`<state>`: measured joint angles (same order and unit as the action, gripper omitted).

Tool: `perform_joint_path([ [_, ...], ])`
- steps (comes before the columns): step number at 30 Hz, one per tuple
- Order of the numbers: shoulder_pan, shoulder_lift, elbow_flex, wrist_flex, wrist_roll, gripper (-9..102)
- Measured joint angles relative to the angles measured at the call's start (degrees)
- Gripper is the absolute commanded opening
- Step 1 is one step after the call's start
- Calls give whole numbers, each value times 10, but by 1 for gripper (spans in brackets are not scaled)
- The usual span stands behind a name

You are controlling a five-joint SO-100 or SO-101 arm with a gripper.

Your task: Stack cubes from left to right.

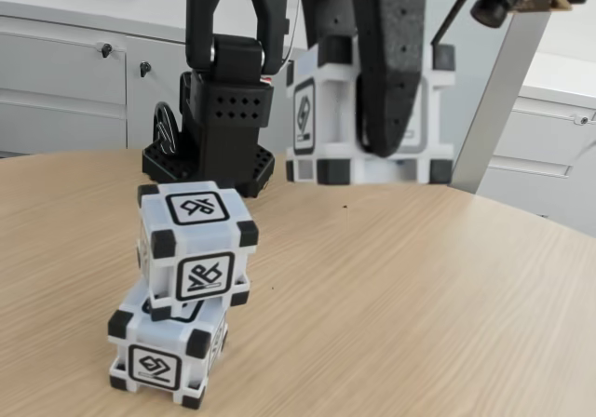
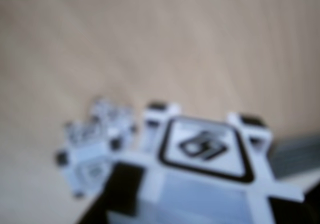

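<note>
In the fixed view, two cubes are sitting stacked on the desk (image 1: 419, 287), the top cube (image 1: 196, 245) resting twisted and shifted on the bottom cube (image 1: 168, 352), so part of it is overhanging. That pile is the landmark here. The third cube (image 1: 321, 110) is hanging in the air above and to the right of the pile, well clear of the desk. The claw (image 1: 386, 142) is pinching it: one dark, padded finger (image 1: 391, 63) is lying flat across the face toward the camera, and the other finger is hidden behind the cube. The arm's black base (image 1: 219, 128) is standing behind the pile.

The risk, as I judge it, is lying in that crooked top cube. With its top face turned and offset, the carried cube is likely to land off-centre, or to nudge the top one on the way down, and the pile is liable to tip over. A release from too high would be adding to that.

In the wrist view, all is blurred. The held cube (image 2: 200, 159) is filling the lower middle, its glyph face upward toward the camera, right under the wrist. The pile (image 2: 95, 144) is lying on the desk to its left and below, apart from it, so the cube is not yet over the pile.
</note>
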<state>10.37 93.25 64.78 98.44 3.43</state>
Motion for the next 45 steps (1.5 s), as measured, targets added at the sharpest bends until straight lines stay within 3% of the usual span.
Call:
perform_joint_path([
  [17,135,4,-1,0,-91,18],
  [35,143,8,118,0,-148,17],
  [45,143,126,119,0,-141,18],
])
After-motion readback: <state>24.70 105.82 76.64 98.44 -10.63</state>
